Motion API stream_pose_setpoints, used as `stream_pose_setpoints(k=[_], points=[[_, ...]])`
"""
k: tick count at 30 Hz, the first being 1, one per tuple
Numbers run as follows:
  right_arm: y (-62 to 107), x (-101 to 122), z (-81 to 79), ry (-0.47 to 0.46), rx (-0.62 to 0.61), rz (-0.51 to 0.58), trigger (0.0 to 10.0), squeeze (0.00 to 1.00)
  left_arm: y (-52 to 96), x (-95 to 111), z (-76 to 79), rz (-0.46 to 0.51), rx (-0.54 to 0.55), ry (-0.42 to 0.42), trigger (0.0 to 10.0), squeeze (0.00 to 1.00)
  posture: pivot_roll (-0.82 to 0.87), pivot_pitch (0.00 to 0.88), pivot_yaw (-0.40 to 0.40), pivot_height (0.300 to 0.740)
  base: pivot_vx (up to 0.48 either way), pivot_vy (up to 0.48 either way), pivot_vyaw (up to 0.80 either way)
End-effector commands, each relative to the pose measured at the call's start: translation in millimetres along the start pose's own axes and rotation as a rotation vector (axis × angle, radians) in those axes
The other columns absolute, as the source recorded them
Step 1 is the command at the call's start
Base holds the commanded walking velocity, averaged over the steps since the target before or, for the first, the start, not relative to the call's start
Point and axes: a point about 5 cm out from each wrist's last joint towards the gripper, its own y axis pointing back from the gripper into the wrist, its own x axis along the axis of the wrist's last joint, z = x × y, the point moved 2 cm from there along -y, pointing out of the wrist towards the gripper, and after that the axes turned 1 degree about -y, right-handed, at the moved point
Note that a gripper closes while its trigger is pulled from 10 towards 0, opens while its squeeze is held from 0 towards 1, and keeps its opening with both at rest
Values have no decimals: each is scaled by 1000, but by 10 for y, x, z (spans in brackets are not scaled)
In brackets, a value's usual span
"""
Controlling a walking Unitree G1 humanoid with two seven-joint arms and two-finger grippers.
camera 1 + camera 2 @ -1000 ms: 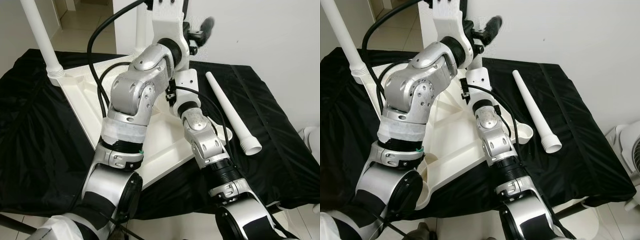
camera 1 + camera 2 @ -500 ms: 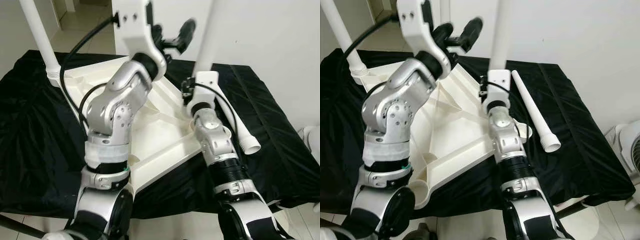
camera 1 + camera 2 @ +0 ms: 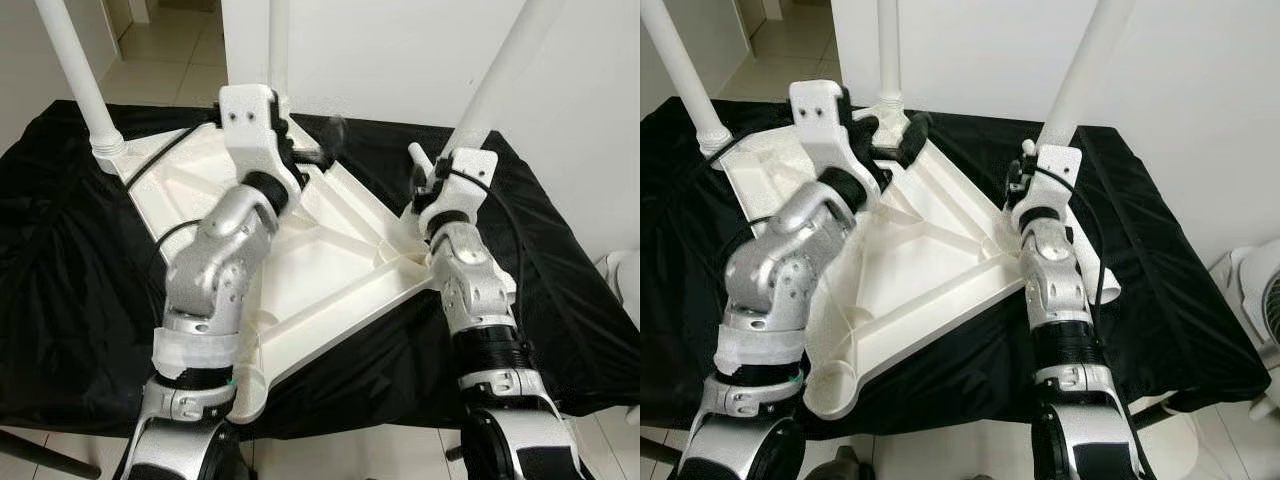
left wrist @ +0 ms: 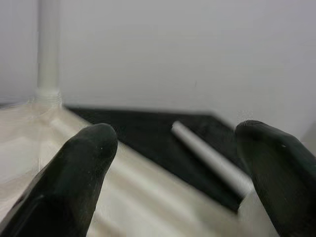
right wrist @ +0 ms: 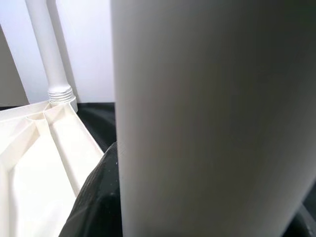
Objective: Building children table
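White plastic is the main thing here: the children's tabletop (image 3: 300,270) lies upside down on a counter (image 3: 560,300) covered with black cloth (image 3: 70,280), so its ribbed underside faces up. It takes the middle of the cloth, one corner reaching toward the robot at about 7 o'clock. One white leg (image 3: 80,75) stands upright in the corner socket at 10 o'clock, and a second leg (image 3: 889,50) stands in the far corner at 12 o'clock.

The right gripper (image 3: 450,170) is at the tabletop's corner at 3 o'clock and pinches a third leg (image 3: 505,70); this leg rises from the jaws and leans a little to the right. In the right wrist view the leg (image 5: 207,113) is very close to the camera and a black finger (image 5: 96,202) touches it, with the far-corner leg behind. A fourth leg (image 4: 210,158) lies flat on the cloth behind the right arm, at about 2 o'clock; only a small part of it is visible.

The left gripper (image 3: 315,155) hovers over the far part of the tabletop, near the 12 o'clock corner. Its jaws are spread apart and hold nothing, and the left wrist view shows the two fingers (image 4: 74,173) with a wide gap between them
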Motion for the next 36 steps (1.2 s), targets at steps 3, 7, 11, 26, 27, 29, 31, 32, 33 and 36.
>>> stream_pose_setpoints(k=[3,7,11,26,27,29,31,32,33,36], points=[[14,154,131,-5,-5,74,10000,0,38,-424,159,-147,-176,-90,10000,0,100,2,-45,740,0,0,0],[6,193,187,-3,-19,92,10000,0,87,-794,228,-275,-226,-175,10000,0,91,0,-36,740,0,0,0],[8,199,185,-7,-18,98,10000,0,102,-1065,297,-371,-262,-213,10000,0,87,0,-25,740,0,0,0],[28,199,182,1,-10,105,10000,0,-1,-1148,572,-378,-416,-265,10000,0,73,0,-6,740,0,0,0],[28,199,182,1,-10,105,10000,0,-1,-1148,572,-378,-416,-265,10000,0,73,0,-6,740,0,0,0],[28,201,184,0,-11,106,10000,0,-8,-1152,596,-375,-433,-271,10000,0,70,0,-4,740,0,0,0],[29,202,182,1,-12,108,10000,0,-16,-1169,652,-373,-469,-285,10000,0,65,0,0,740,0,0,0],[29,202,182,1,-12,108,10000,0,-16,-1169,652,-373,-469,-285,10000,0,65,0,0,740,0,0,0],[31,202,181,2,-11,109,10000,0,-15,-1189,677,-378,-486,-294,10000,0,59,0,3,740,0,0,0],[34,204,185,3,-12,110,10000,0,-9,-1230,697,-395,-501,-301,10000,0,56,0,5,740,0,0,0]])
